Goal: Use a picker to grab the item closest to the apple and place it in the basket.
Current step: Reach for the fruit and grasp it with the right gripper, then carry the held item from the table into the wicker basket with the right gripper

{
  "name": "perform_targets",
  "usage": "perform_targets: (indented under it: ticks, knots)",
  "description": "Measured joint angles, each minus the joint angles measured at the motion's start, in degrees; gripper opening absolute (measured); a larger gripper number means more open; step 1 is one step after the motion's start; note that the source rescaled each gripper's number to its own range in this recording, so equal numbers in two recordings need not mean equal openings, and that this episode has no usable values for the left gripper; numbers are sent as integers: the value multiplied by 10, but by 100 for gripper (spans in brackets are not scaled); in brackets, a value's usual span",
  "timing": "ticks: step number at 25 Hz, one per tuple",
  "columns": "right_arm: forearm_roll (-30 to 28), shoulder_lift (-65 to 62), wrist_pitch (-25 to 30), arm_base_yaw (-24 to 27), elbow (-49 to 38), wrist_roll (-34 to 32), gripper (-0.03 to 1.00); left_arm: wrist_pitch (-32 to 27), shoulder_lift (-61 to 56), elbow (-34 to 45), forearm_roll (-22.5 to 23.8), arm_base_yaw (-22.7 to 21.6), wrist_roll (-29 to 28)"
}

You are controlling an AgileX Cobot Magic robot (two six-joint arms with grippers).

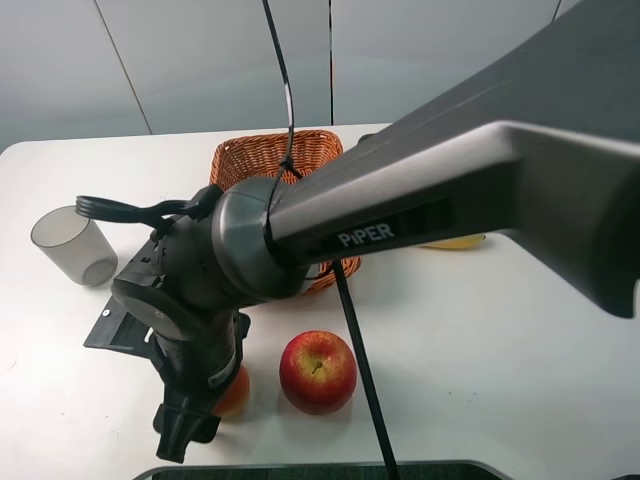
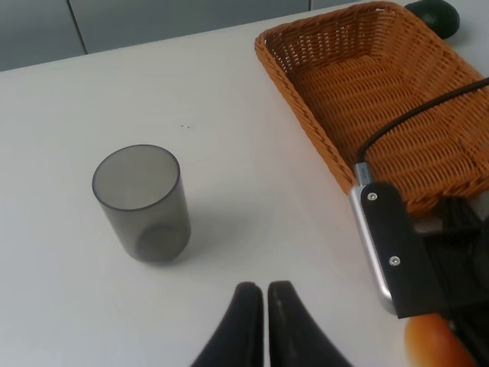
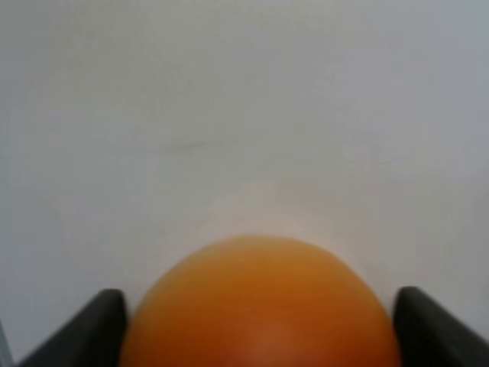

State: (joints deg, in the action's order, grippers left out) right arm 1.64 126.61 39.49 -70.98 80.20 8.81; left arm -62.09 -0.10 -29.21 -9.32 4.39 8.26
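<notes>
A red apple (image 1: pixel 318 370) sits near the table's front edge. Just to its left lies a small orange (image 1: pixel 237 393), the item closest to it. My right arm reaches across from the right, and its gripper (image 1: pixel 205 418) is down over the orange. In the right wrist view the gripper (image 3: pixel 256 294) is open, with the orange (image 3: pixel 260 306) filling the gap and a dark finger (image 3: pixel 84 329) close to each side. My left gripper (image 2: pixel 265 290) hovers shut and empty, and the orange (image 2: pixel 432 340) shows at the corner of its view. The wicker basket (image 1: pixel 270 150) stands empty behind.
A grey translucent cup (image 1: pixel 72 245) stands at the left, also seen as the cup (image 2: pixel 141 202) in the left wrist view beside the basket (image 2: pixel 304 115). A banana (image 1: pixel 455 241) peeks out under the right arm. A dark green item (image 2: pixel 433 11) lies behind the basket.
</notes>
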Motion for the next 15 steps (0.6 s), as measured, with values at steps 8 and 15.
perform_targets:
  ticks: [8,15]
  knots:
    - [-8,0,0,0,0,3,0,0,0,0,0,0,0]
    - [-8,0,-1,0,0,3,0,0,0,0,0,0,0]
